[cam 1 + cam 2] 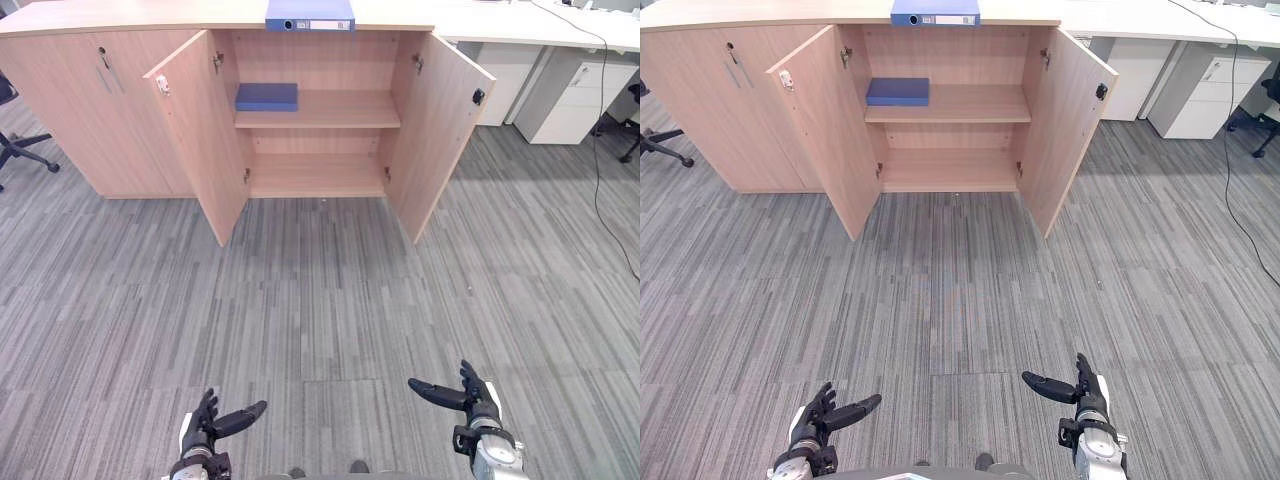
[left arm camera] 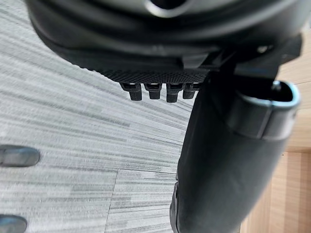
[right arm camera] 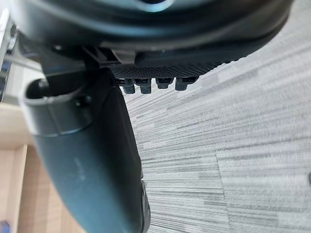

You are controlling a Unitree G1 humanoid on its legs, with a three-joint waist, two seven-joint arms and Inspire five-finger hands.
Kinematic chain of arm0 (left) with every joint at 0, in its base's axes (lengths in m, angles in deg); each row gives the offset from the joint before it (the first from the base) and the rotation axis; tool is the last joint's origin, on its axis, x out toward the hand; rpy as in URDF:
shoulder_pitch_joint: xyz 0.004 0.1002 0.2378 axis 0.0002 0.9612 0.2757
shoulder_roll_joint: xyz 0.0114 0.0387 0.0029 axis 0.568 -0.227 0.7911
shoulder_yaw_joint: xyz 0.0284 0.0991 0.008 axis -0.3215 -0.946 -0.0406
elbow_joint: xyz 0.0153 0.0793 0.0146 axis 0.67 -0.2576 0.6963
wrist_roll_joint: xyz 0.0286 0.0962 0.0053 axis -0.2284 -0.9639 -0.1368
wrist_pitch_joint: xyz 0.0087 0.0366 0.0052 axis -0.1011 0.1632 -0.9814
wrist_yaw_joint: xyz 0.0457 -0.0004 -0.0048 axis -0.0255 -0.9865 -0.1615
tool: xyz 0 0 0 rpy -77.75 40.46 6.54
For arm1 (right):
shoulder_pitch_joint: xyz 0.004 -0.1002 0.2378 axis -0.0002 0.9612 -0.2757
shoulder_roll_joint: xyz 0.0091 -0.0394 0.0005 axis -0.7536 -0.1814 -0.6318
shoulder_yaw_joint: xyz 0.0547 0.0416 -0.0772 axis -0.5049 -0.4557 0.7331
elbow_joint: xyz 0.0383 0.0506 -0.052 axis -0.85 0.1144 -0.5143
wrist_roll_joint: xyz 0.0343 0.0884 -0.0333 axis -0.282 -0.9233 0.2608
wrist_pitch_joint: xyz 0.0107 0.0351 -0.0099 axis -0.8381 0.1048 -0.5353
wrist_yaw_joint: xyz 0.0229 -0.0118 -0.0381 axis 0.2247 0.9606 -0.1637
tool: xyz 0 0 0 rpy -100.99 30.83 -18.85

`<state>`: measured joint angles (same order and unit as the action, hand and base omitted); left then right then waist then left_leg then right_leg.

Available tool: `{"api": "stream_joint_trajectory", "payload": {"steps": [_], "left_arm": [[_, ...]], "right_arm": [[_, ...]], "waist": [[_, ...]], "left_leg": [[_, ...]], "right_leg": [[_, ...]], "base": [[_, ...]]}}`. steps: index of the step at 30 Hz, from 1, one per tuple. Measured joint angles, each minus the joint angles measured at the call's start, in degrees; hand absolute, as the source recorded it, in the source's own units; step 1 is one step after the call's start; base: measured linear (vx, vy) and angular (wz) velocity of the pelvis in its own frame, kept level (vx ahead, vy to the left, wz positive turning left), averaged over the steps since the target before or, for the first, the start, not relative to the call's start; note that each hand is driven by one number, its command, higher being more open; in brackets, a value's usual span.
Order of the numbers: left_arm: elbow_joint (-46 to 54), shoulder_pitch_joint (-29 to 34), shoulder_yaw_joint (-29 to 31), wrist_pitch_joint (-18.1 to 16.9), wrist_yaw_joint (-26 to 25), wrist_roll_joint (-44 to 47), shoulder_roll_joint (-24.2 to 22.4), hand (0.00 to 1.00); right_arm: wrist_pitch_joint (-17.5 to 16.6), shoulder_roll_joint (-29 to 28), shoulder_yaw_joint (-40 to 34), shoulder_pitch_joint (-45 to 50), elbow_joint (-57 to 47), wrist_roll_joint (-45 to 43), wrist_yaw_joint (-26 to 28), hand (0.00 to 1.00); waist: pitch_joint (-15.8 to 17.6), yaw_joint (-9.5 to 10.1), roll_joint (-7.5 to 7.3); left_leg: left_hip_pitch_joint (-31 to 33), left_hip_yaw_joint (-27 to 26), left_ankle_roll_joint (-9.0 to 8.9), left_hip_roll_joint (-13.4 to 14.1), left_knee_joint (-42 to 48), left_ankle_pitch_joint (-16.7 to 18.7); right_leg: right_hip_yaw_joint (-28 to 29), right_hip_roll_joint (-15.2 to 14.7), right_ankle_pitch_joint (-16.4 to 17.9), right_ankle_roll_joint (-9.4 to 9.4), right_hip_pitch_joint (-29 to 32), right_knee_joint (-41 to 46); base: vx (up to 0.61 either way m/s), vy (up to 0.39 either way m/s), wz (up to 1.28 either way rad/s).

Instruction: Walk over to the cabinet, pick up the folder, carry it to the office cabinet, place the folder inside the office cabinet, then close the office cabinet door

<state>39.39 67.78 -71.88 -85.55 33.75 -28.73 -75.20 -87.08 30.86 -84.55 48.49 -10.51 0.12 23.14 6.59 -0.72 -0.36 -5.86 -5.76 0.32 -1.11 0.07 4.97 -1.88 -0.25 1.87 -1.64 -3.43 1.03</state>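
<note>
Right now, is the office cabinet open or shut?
Open: its left door and right door stand swung outward, exposing the inner shelf.

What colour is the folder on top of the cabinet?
Blue folder, white spine label; left eye view.

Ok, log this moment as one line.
blue ring-binder folder: on top of light wooden cabinet | cabinet doors: both open | left hand: open, empty | right hand: open, empty | flat blue case: upper shelf

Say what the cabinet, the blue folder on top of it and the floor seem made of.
The cabinet looks like light wood-grain laminate board, matt, with even grain all over. The blue folder is probably plastic-covered card, smooth, with a white spine label. The floor is grey carpet tile: striped pile, square seams.
</note>
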Motion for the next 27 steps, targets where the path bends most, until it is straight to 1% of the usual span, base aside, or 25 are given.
{"api": "stream_joint_trajectory", "payload": {"steps": [6,11,17,19,20,21,23,24,25,26,27], "left_arm": [[0.01,0.49,0.17,0.01,0.76,-2.01,0.20,1.00],[0.18,0.93,0.51,0.01,0.94,-1.94,0.17,1.00],[0.20,2.12,1.50,0.02,0.69,-0.01,-0.23,1.00],[0.85,2.29,2.53,0.04,0.32,1.46,-0.91,1.00],[1.77,2.29,2.72,0.05,-0.06,2.04,-1.23,1.00],[3.44,2.27,2.82,0.02,-0.34,3.16,-1.71,1.00],[4.55,2.37,2.96,0.02,-0.52,3.71,-2.23,1.00],[5.54,2.33,2.96,0.03,-0.58,3.91,-2.61,1.00],[6.21,2.39,2.96,0.06,-0.61,4.41,-2.75,1.00],[7.19,2.38,2.96,0.05,-0.68,5.15,-2.91,1.00],[7.56,2.34,2.99,0.05,-0.90,5.87,-2.89,1.00]], "right_arm": [[0.50,0.21,0.07,0.39,2.35,0.72,1.18,1.00],[0.54,0.69,-0.14,0.53,4.00,0.36,1.50,1.00],[0.83,0.76,-2.38,0.36,4.97,-1.79,1.20,1.00],[0.88,0.73,-2.33,-0.33,4.96,-2.06,1.10,1.00],[0.89,0.72,-2.32,-0.76,4.95,-2.22,0.91,1.00],[0.92,0.72,-2.32,-1.77,4.95,-2.69,0.54,1.00],[0.98,0.71,-2.31,-2.54,4.88,-2.70,0.22,1.00],[0.97,0.74,-2.33,-2.90,4.71,-2.70,0.06,1.00],[0.98,0.74,-2.29,-3.03,4.58,-2.70,0.05,1.00],[0.99,0.74,-2.22,-3.03,4.23,-2.70,0.05,1.00],[1.06,0.72,-2.04,-3.37,4.13,-2.70,0.05,1.00]], "waist": [[0.30,-0.42,0.14],[0.32,-0.51,0.17],[0.38,-0.40,0.18],[0.62,-0.22,0.08],[0.85,-0.10,0.05],[2.00,0.14,0.10],[2.42,0.45,0.40],[2.61,1.00,0.75],[2.71,1.20,0.89],[2.91,1.39,1.11],[3.20,1.43,1.33]], "left_leg": [[-0.11,-0.13,-0.13,-0.03,-0.33,0.08],[-0.06,-0.13,-0.10,-0.06,-0.37,0.06],[0.69,-0.41,0.57,-0.39,-1.54,-0.80],[2.26,-0.88,0.64,-0.50,-0.68,-0.53],[3.41,-0.98,0.66,-0.52,0.67,0.19],[4.89,-1.18,1.01,-0.48,3.29,1.73],[6.65,-1.41,1.32,-0.37,6.04,3.97],[8.22,-1.91,1.86,-0.09,8.99,6.08],[8.91,-2.08,2.32,-0.02,10.37,7.12],[9.86,-2.15,2.59,-0.01,12.95,8.90],[9.91,-2.25,3.31,-0.05,14.51,10.61]], "right_leg": [[-0.13,-0.04,-0.02,-0.03,0.01,-0.15],[-0.22,-0.06,-0.02,-0.03,0.02,-0.18],[-0.30,-0.24,-0.02,-0.02,1.05,-0.68],[-0.19,-0.43,-0.03,-0.03,2.27,-0.60],[-0.18,-0.53,-0.06,-0.09,2.95,-0.43],[-0.05,-0.62,-0.08,-0.13,3.34,-0.19],[0.02,-0.67,0.29,-0.57,3.77,0.13],[0.13,-0.74,1.75,-1.21,4.95,2.15],[0.10,-0.87,2.94,-1.55,5.87,3.99],[-0.10,-1.35,5.62,-2.58,7.85,8.92],[-0.74,-1.80,7.63,-3.38,10.54,15.68]], "base": [[0.00,0.000,0.00],[0.00,0.000,0.00],[0.00,-0.001,-0.01],[-0.01,0.005,-0.04],[0.02,0.017,-0.03],[0.03,0.030,-0.04],[0.03,0.045,-0.05],[0.04,0.054,-0.05],[0.07,0.069,0.00],[0.10,0.076,0.00],[0.11,0.090,-0.02]]}}
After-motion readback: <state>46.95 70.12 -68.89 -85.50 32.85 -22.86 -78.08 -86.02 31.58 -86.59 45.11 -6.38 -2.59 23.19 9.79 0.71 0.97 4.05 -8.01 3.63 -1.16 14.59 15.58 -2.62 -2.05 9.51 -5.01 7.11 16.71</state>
